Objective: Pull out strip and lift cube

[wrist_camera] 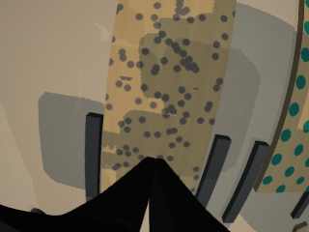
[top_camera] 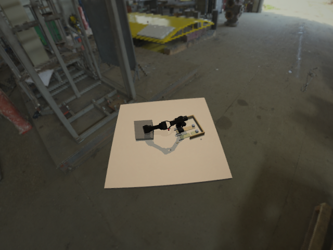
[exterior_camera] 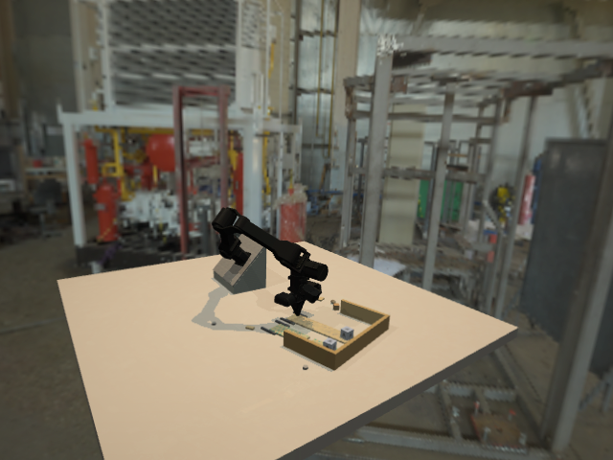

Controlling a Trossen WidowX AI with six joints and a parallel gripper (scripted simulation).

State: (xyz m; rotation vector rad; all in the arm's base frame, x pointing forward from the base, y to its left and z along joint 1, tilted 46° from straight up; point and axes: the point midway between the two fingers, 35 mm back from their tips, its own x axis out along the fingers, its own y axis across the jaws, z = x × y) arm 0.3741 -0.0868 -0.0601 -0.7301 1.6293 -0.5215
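The fingers [exterior_camera: 297, 310] are clenched, with nothing seen grasped, and are pointed down at the near end of the grey-dotted strip [top_camera: 189, 128] [exterior_camera: 316, 325] [wrist_camera: 159, 72]; whether it is touched cannot be told. On that strip, beyond the fingers, 1 pale cube [top_camera: 193, 125] [exterior_camera: 346, 333] is carried inside the frame [top_camera: 199, 124] [exterior_camera: 309, 350]. Beside it, another cube [top_camera: 196, 131] [exterior_camera: 329, 343] is seated by the frame's wall. Which is labelled cannot be told. In the wrist view, the teal-dotted strip [top_camera: 184, 136] [wrist_camera: 286, 150] is seen right of the fingers, with dark bars [wrist_camera: 214, 166] between.
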